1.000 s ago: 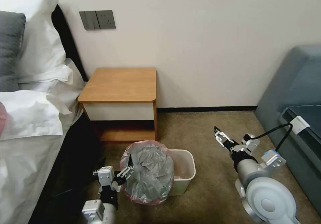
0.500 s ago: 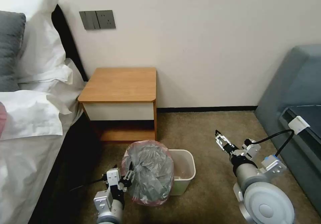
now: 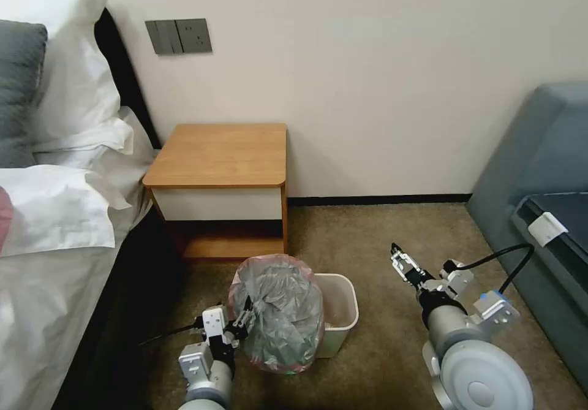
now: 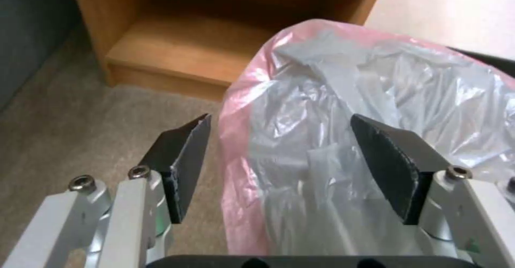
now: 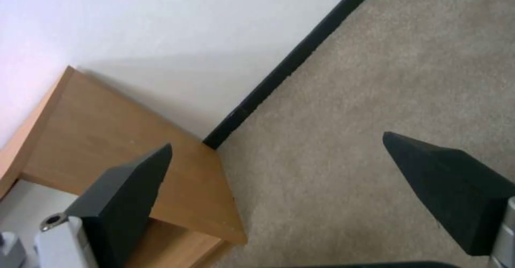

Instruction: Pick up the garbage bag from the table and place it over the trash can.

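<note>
The garbage bag [image 3: 278, 315], crinkled grey plastic with a pinkish-red rim, stands puffed up over the left end of the beige trash can [image 3: 342, 312] on the carpet in front of the table [image 3: 220, 152]. My left gripper [image 3: 243, 319] is at the bag's left side. In the left wrist view this gripper [image 4: 280, 117] is open, its fingers [image 4: 182, 159] wide apart, with the garbage bag [image 4: 343, 111] bulging between them and its pink rim nearest. My right gripper [image 3: 397, 255] hangs open over bare carpet to the right of the can, and the right wrist view [image 5: 277, 140] shows nothing between its fingers.
A bed with white pillows [image 3: 67, 122] fills the left side, right beside the table. A grey-blue sofa [image 3: 539, 171] stands at the right. A black cable [image 3: 496, 257] runs from my right arm. Open carpet [image 3: 367, 232] lies between the can and the sofa.
My left arm has shifted right and closer to the bag, and the bag has moved slightly right over the can. The right arm has shifted only slightly.
</note>
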{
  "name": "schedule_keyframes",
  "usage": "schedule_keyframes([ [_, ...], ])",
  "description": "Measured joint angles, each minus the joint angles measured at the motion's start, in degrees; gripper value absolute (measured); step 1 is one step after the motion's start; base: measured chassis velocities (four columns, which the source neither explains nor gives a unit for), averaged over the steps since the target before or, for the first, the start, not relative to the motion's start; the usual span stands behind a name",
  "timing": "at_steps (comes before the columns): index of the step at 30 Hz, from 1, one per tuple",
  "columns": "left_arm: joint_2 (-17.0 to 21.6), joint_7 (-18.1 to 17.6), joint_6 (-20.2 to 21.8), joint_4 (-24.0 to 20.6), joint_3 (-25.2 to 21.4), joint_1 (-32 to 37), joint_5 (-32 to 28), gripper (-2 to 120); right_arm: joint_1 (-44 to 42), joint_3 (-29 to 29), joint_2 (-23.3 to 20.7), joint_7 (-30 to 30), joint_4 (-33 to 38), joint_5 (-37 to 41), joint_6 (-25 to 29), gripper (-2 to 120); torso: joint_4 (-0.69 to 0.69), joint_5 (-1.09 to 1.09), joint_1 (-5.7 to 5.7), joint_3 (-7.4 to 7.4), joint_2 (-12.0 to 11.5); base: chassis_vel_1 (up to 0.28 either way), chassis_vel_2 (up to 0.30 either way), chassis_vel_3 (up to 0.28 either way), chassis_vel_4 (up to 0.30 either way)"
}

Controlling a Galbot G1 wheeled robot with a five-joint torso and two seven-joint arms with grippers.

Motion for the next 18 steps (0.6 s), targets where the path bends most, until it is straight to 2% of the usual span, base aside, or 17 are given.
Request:
schedule_keyframes([
  [4,0.17,0.08,0.04,0.87,0.46,-1.0,0.51,65,-0.05,-0.03,0.12,0.19,-0.2,-0.27,0.03,100,0.0,0.0,0.0,0.0,0.0,0.0,0.0,0.0,0.0],
  [9,0.46,-0.45,2.02,1.64,1.12,-2.63,0.67,57,-0.03,-0.34,0.47,0.34,-0.35,-0.43,0.11,100,0.0,0.0,0.0,0.0,0.0,0.0,0.0,0.0,0.0],
  [12,1.54,-1.91,5.56,1.68,2.31,-3.99,0.19,57,-0.05,-0.67,0.88,0.54,-0.49,-0.68,0.13,100,0.0,0.0,0.0,0.0,0.0,0.0,0.0,0.0,0.0],
  [18,3.57,-4.15,9.19,1.89,3.55,-6.36,-2.2,60,-0.49,-0.87,1.54,0.72,-0.76,-1.66,0.14,100,0.0,0.0,0.0,0.0,0.0,0.0,0.0,0.0,0.0],
])
